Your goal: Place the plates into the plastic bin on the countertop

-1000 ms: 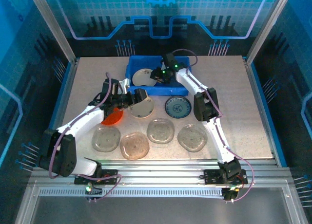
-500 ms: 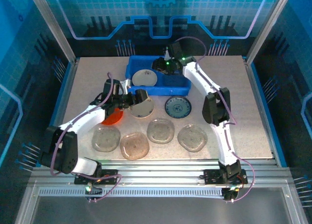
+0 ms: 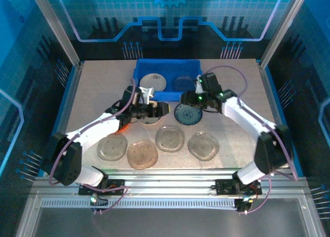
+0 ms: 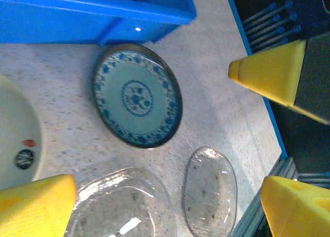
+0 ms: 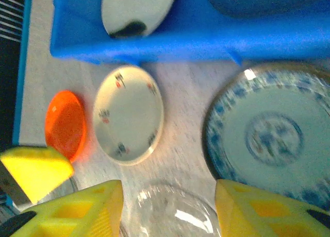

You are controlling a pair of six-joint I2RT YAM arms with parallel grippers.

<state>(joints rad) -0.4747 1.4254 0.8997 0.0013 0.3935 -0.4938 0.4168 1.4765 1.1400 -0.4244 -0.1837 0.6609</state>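
Currently: right gripper (image 3: pixel 187 99), jaws half-spread, empty, over blue-patterned plate (image 3: pixel 186 114); advise pinching near rim squarely, lifting level. Left gripper (image 3: pixel 157 109), wide, empty, above cream plate (image 5: pixel 129 113).

Top ext. cam: high, behind arm bases, looking down over whole countertop (image 3: pixel 242 77). L & R wrist cams: close, facing down; all three share blue-patterned plate (image 4: pixel 137 95).
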